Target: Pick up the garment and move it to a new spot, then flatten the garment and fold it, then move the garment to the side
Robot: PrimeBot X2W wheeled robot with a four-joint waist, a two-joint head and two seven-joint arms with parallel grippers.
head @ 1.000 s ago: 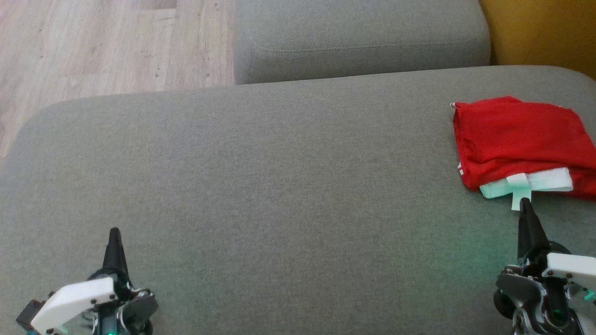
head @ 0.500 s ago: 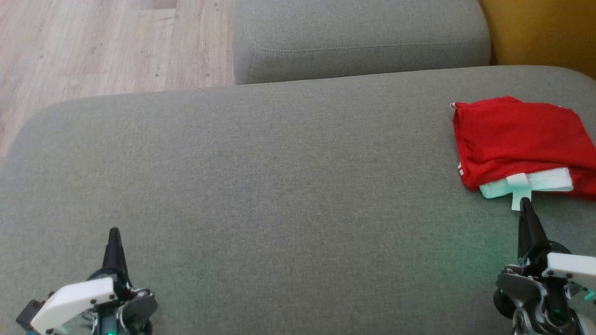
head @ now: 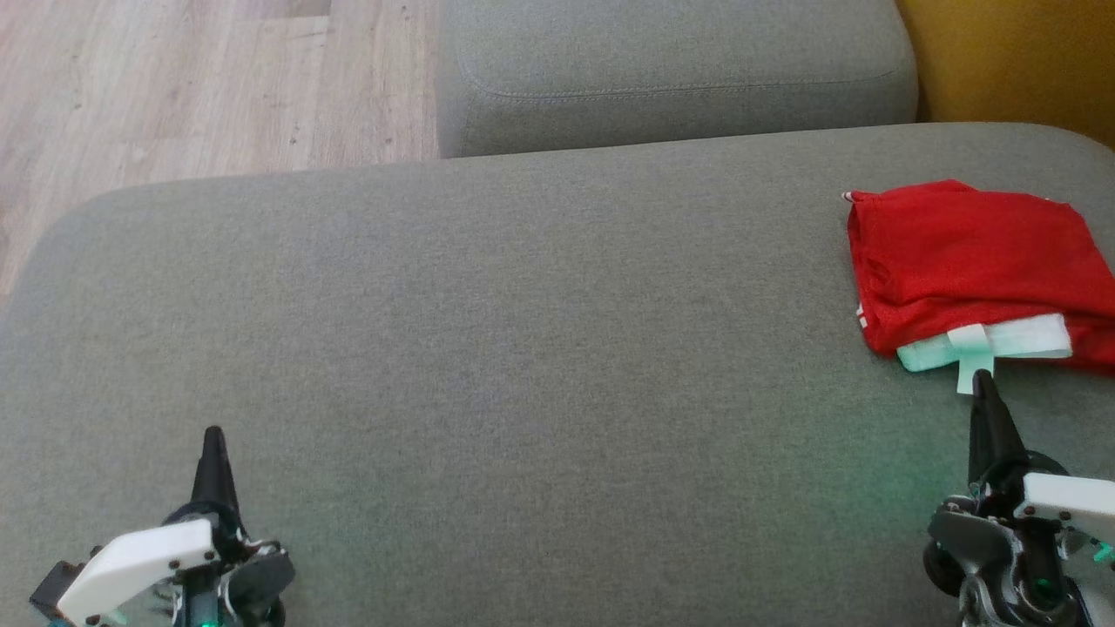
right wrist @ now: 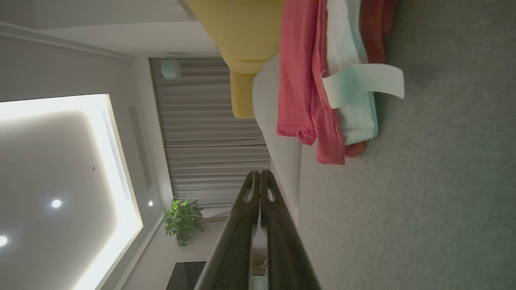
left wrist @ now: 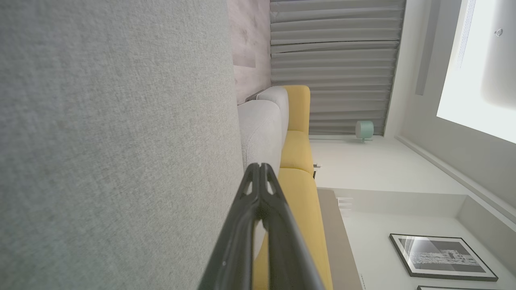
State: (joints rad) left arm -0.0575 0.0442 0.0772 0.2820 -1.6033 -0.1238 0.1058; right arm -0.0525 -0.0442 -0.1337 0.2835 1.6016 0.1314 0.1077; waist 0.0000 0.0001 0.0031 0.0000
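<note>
On the far right of the wide grey fabric sofa seat (head: 523, 331), the folded red mesh garment (head: 967, 252) with its pale mint-white waistband (head: 1015, 338) is lying in a compact stack, running off the head view's right edge. The right pincer (head: 982, 380) is hovering just short of the waistband's loose tab, fingers pressed together and gripping nothing. The left pincer (head: 213, 435) is waiting well apart at the near left, likewise closed and empty. Judging by the tidy fold and the sideways spot, the move-aside step is looking finished, so the next move is calling only for pulling the right arm clear without snagging the tab.
</note>
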